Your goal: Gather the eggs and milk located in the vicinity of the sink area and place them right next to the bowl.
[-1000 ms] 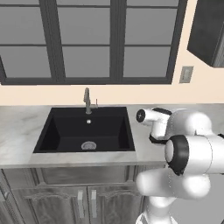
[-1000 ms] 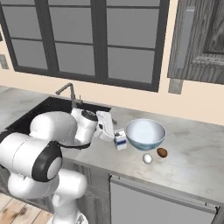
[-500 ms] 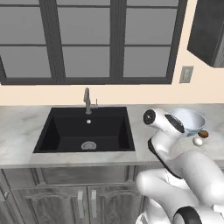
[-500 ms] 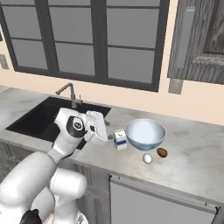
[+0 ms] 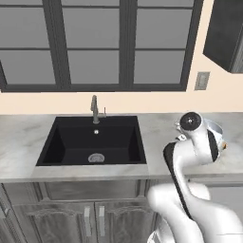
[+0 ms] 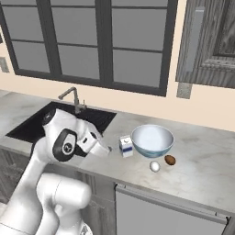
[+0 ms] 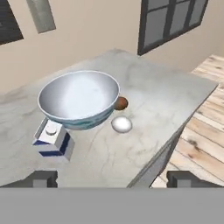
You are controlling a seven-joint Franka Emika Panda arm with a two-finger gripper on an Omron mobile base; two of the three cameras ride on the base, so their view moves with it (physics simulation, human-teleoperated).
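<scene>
The bowl (image 6: pixel 152 140) stands on the marble counter right of the sink (image 6: pixel 34 125). The milk (image 6: pixel 125 146) stands upright against the bowl's left side. A whitish egg (image 6: pixel 155 166) and a brown egg (image 6: pixel 170 159) lie just in front of the bowl. My gripper (image 6: pixel 106 149) hovers left of the milk, apart from it, open and holding nothing. In the hand view the bowl (image 7: pixel 78 98), the milk (image 7: pixel 52 139), the whitish egg (image 7: pixel 121 124) and the brown egg (image 7: pixel 121 103) lie ahead of my gripper (image 7: pixel 113 179). The sink (image 5: pixel 92 142) is bare in the left base view.
The faucet (image 5: pixel 95 109) rises behind the basin. A dark window spans the wall, with an outlet (image 5: pixel 202 80) and an upper cabinet (image 6: pixel 209 41) to its right. The counter's front edge (image 7: pixel 157 153) drops to a wooden floor close to the eggs.
My arm has folded back, and the hand has drawn a little away from the milk toward the sink. The milk, eggs and bowl have stayed where they were.
</scene>
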